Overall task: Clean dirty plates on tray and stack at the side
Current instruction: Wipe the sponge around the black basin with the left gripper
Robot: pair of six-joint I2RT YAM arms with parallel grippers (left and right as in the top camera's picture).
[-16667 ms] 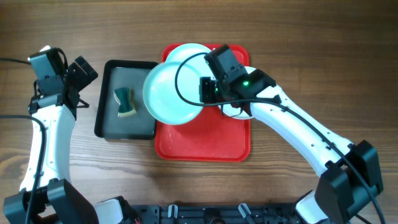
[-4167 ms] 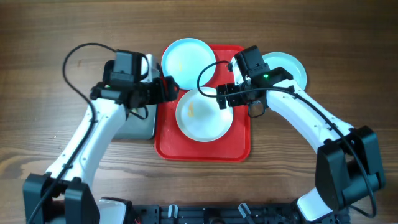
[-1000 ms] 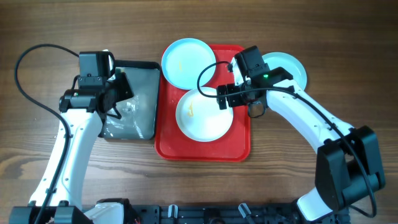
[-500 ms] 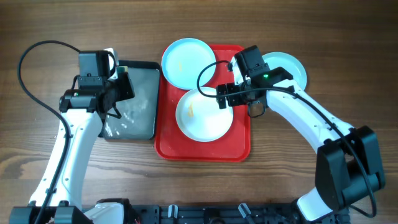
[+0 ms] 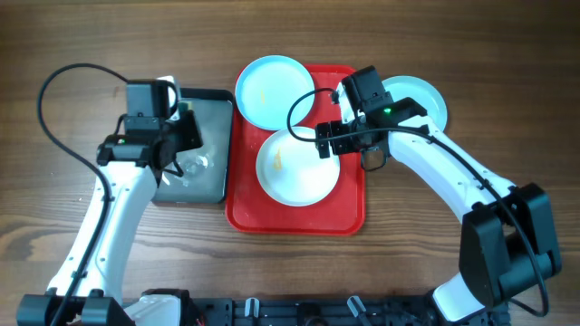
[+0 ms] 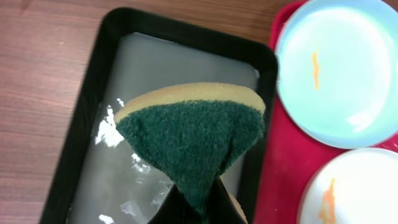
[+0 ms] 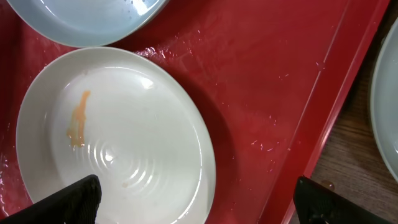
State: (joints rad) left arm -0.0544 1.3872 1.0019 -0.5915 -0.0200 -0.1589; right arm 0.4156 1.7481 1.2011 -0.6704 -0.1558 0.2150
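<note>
Left gripper [image 6: 193, 202] pinches sponge [image 6: 193, 130] above pan [image 6: 81, 112] left of tray [image 5: 294, 217], likely loading water; right gripper [image 7: 199, 205], spread wide, poised over streaked white plate [image 5: 297, 167] mid-tray; streaked blue plate [image 5: 272, 91] on tray's far-left corner; clean blue plate [image 5: 421, 95] beside tray's right.

On my left, a dark rectangular plastic pan [image 5: 210, 136] is sitting on the brown wooden tabletop [image 5: 381, 36], water [image 6: 155, 180] glistening inside it; a folded green-and-yellow sponge [image 6: 193, 137] is hanging over it.
</note>
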